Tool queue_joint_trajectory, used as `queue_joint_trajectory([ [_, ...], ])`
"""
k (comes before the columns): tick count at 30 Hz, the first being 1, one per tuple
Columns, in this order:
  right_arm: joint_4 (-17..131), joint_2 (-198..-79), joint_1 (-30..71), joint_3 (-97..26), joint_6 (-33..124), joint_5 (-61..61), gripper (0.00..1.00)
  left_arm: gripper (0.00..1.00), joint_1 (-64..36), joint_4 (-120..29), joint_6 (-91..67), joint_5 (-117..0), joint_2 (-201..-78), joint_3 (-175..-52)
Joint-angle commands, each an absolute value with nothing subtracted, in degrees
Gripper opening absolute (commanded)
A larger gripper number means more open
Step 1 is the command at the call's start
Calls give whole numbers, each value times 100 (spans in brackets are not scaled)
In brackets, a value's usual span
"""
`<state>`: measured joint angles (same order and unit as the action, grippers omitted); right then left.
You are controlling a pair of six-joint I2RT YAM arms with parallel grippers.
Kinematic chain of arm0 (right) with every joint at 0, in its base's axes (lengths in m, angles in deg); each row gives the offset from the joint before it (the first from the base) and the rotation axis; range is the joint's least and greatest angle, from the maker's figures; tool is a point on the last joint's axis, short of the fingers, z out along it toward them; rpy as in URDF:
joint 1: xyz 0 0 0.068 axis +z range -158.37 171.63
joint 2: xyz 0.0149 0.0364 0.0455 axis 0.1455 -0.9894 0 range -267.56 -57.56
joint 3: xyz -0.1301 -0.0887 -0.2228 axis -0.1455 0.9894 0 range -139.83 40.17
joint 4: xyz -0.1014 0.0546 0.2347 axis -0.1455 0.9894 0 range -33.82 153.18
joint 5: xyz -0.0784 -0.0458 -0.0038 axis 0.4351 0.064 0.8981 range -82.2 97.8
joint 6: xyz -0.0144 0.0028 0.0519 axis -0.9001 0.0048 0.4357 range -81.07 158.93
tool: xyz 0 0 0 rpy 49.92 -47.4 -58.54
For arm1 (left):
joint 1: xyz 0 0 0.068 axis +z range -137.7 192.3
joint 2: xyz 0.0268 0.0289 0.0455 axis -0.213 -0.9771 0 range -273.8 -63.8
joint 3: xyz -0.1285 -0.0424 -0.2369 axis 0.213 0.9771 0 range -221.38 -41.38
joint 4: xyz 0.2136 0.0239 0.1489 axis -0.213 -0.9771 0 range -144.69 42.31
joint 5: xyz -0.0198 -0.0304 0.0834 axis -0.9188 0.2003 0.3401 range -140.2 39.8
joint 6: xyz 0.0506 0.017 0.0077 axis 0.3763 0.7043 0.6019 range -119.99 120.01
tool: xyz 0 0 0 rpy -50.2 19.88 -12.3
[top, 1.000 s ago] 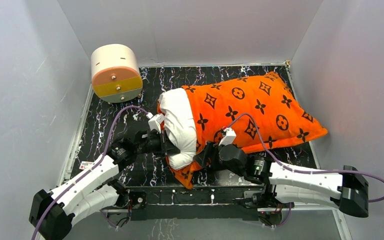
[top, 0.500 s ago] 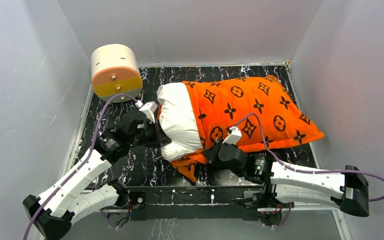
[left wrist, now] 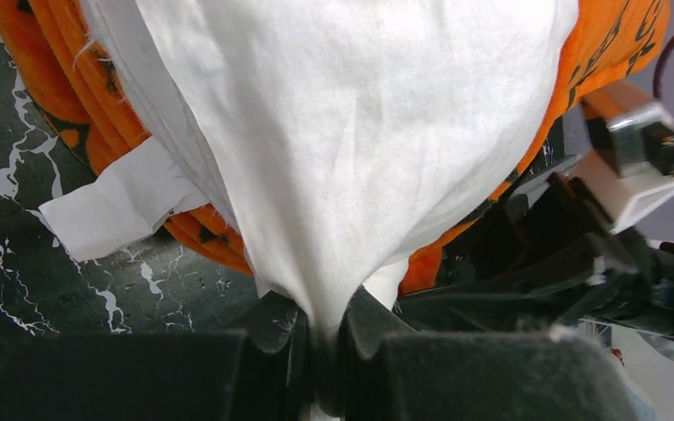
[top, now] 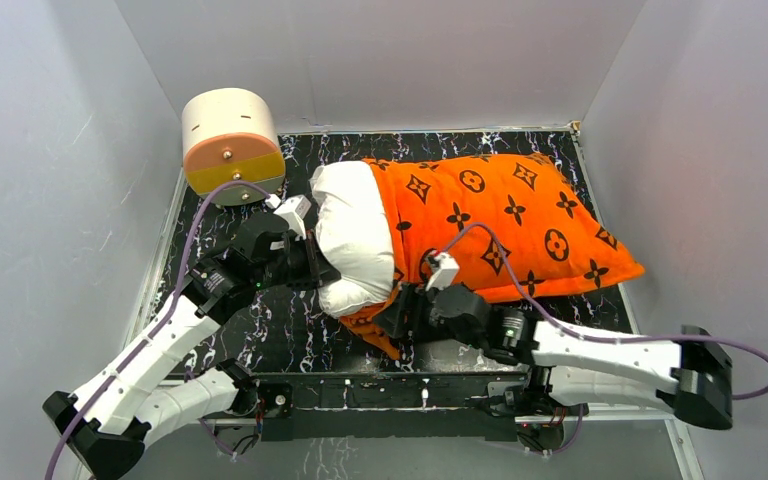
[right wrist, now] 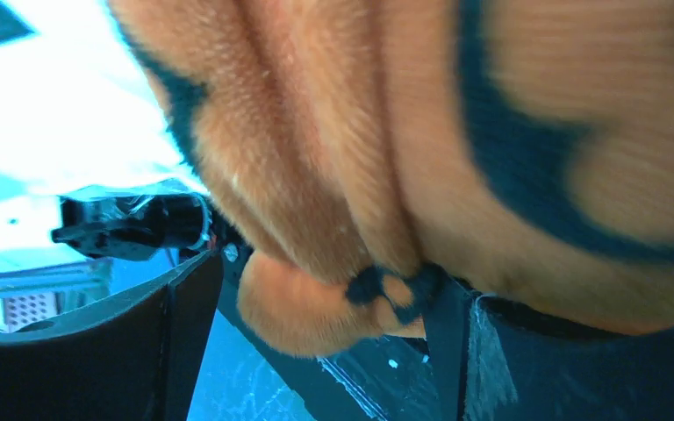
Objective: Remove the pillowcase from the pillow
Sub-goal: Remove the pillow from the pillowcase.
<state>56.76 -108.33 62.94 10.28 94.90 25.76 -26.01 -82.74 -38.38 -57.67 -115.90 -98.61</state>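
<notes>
On the black, white-veined marbled desk [top: 290, 345], a large plump plain white pillow [top: 352, 235] half inside a bright orange plush pillowcase printed with black flower and circle motifs [top: 505, 215]. Lies lengthwise from the centre toward the right wall, with the bare white end sticking out on the left and the orange cover bunched around it. At the left jaws, clenched tight: a pinch of the pillow's white fabric, gathered into a narrow neck between the two dark pads [left wrist: 364, 329], plain in the left wrist view. Just beside that pinch, a white tag [left wrist: 114, 210] poking out from under the orange folds. At the right jaws, spread wide and released: a soft orange fold of the pillowcase's near lower edge hanging between the two fingers [right wrist: 448, 342], close against the right-hand one, clamped by neither. Toward the far left corner, apart from the pillow, a cream cylinder with an orange and yellow face [top: 232, 145].
</notes>
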Motion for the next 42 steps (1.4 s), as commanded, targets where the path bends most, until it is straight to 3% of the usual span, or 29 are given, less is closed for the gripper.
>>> queue_joint_trajectory([
  [1, 5358, -11963, 6424, 241, 9319, 2464, 90, 0, -2558, -7393, -4042, -6131, -11472, -10014],
  [3, 5473, -12182, 6444, 119, 9617, 3390, 90, 0, -2558, -7394, -4068, -6155, -11502, -10074],
  [5, 5068, -12137, 6447, 330, 9913, 4088, 81, 0, -2558, -7480, -4080, -6099, -11513, -10187],
  [8, 4412, -11931, 6458, 863, 10087, 5200, 60, 0, -2558, -7681, -4108, -5788, -11541, -10448],
  [11, 3317, -11693, 6450, 1522, 9668, 5743, 23, 0, -2553, -7817, -4155, -5546, -11622, -10754],
  [12, 3319, -11601, 6443, 1562, 9514, 5759, 16, 0, -2558, -7921, -4155, -5433, -11664, -10906],
  [14, 4410, -11559, 6444, 1209, 9662, 6058, 12, 0, -2558, -8217, -4081, -5004, -11747, -11295],
  [18, 8650, -11972, 6436, 510, 11809, 6977, 9, 0, -2558, -8779, -3748, -4071, -12114, -12480],
  [21, 9063, -11772, 6435, 406, 11478, 6733, 9, 0, -2558, -8958, -3648, -4029, -12464, -13053],
  [24, 7639, -10847, 6436, 653, 10019, 5811, 19, 0, -2555, -8755, -3696, -4268, -12728, -13180],
  [25, 7022, -10530, 6431, 807, 9621, 5348, 29, 0, -2556, -8707, -3779, -4365, -12810, -13190],
  [26, 6257, -10228, 6438, 1016, 9345, 4926, 48, 0, -2545, -8610, -3874, -4502, -12869, -13183],
  [27, 5491, -10025, 6440, 1243, 9132, 4521, 58, 0, -2549, -8485, -3975, -4619, -12915, -13137],
  [30, 3924, -10114, 6436, 1434, 8667, 3918, 76, 0, -2550, -8203, -4242, -4716, -12999, -12971],
  [34, 3622, -11370, 6452, 373, 7934, 3726, 89, 0, -2550, -7968, -4684, -4651, -13049, -12800],
  [37, 2993, -12088, 6482, -30, 7843, 4250, 93, 0, -2548, -7837, -4883, -4589, -13060, -12761],
  [42, -1121, -13233, 6511, 684, 6861, 5644, 96, 0, -2549, -7765, -5093, -4452, -13007, -12800],
])
